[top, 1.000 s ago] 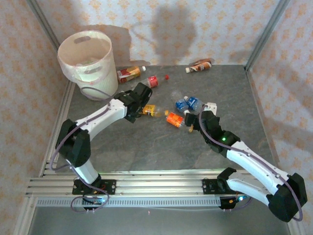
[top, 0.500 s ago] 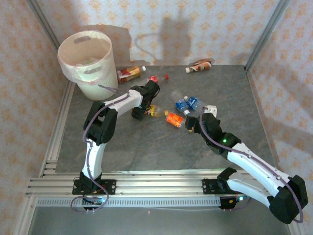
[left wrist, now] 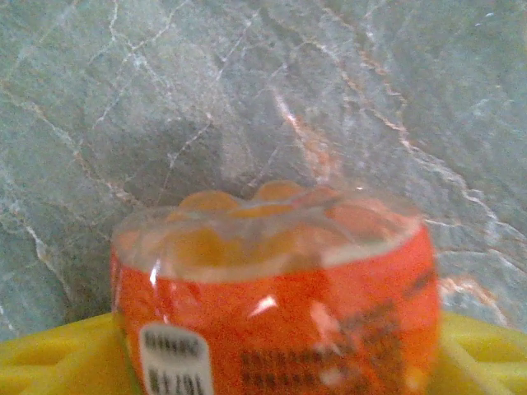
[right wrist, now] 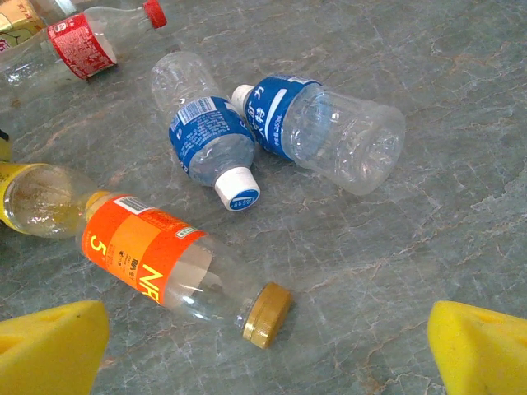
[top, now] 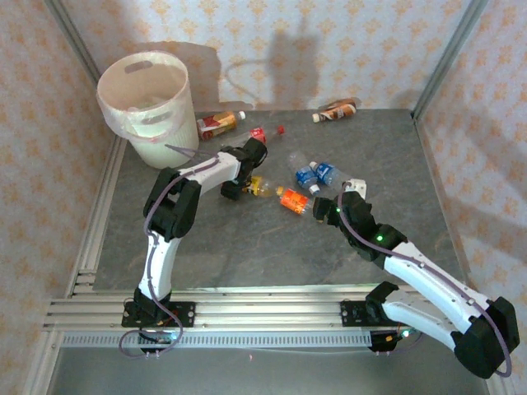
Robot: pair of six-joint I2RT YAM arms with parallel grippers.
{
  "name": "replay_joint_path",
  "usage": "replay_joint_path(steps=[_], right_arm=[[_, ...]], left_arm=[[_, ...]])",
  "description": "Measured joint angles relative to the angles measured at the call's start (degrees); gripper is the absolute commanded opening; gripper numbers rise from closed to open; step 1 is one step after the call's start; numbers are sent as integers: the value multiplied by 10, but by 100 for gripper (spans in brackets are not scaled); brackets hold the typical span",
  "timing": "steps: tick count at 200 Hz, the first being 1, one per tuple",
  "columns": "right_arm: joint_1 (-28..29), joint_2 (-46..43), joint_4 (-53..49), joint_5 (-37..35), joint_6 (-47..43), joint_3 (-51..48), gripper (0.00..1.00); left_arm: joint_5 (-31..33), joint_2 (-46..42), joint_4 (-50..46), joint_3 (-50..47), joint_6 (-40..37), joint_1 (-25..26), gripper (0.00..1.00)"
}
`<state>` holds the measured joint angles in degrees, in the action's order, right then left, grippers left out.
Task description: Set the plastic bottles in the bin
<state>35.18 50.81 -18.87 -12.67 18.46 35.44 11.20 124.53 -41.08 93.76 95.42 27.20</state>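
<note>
My left gripper is low over the table with its yellow pads closing in on both sides of a yellow-labelled plastic bottle; in the top view this bottle lies just right of the gripper. My right gripper is open, just short of the gold cap of an orange-labelled bottle. Two blue-labelled bottles lie beyond it. A red-labelled bottle lies behind the left gripper. The off-white bin stands at the back left.
An orange-labelled bottle lies beside the bin and a brown-labelled one by the back wall. A red cap sits on the red-labelled bottle. Metal frame rails run along the table's left and near edges.
The left arm has stretched out and settled over the yellow-labelled bottle, and its jaws have closed in on it. The right gripper has edged slightly toward the orange bottle.
</note>
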Motion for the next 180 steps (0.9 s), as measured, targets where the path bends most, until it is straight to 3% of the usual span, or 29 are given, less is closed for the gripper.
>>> replay_joint_path(steps=[61,101,135,180], right_arm=[[0,0,0,0,7,0,100],[0,0,0,-1,11,0,100],[0,0,1,-6,11,0,100],[0,0,28,-16,14,-6,100]], left_arm=[[30,-11,48,-32,-45,0,52],[57,-47,92,-85,-94,-9,49],[110,-107,104,-103,-205,-14,48],[184,-255,138,-59,-421,-7,47]])
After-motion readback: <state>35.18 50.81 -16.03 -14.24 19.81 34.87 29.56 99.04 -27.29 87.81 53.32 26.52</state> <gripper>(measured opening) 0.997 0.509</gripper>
